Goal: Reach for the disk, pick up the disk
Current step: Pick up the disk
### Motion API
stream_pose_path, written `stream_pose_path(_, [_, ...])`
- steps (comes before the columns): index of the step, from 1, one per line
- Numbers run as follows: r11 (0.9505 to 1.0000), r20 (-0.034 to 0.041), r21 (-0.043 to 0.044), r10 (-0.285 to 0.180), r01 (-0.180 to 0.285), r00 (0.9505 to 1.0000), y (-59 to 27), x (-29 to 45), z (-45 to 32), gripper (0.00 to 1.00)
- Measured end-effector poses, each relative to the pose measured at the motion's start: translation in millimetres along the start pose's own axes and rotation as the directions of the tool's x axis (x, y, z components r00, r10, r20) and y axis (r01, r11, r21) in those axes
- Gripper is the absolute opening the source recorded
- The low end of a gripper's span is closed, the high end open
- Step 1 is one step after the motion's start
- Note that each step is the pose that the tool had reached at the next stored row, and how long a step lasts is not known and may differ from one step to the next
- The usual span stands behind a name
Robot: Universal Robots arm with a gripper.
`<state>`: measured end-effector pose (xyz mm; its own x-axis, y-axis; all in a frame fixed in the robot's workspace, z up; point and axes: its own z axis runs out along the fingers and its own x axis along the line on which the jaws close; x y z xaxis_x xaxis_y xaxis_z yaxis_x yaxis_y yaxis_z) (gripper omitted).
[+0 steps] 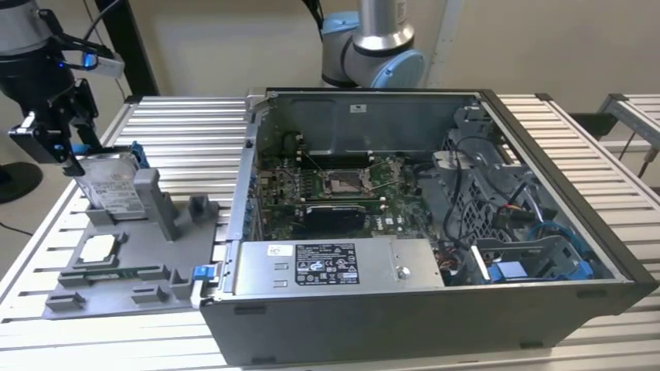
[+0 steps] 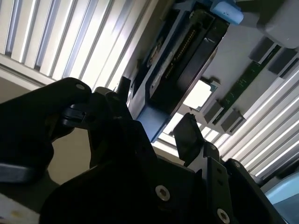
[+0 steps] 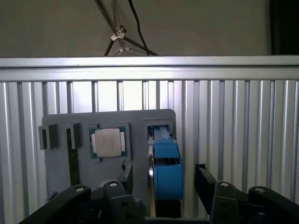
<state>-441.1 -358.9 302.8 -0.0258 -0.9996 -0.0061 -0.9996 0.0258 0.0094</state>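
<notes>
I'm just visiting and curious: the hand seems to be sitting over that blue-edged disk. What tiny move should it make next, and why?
Probably close the fingers. In the first wrist view the hand straddles the upright disk, one finger on each side, with gaps showing, so it isn't gripped yet.

Your gripper (image 1: 70, 158) is matte black, all blocky angular links, and in both wrist views round socket-head screws (image 2: 162, 192) (image 3: 223, 185) dot its finger mounts. In the exterior view a black cable (image 1: 80, 41) curls past a small blue light (image 1: 65, 63) at the wrist. Your arm's big joint (image 1: 373, 54) is silver-grey with pale blue caps.
</notes>
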Motion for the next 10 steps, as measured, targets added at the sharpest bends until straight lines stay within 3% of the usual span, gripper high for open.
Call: stream_pose_path(10, [1.0,-0.0001,0.0,0.0,0.0,1.0,-0.2,0.1,17.5,1.0])
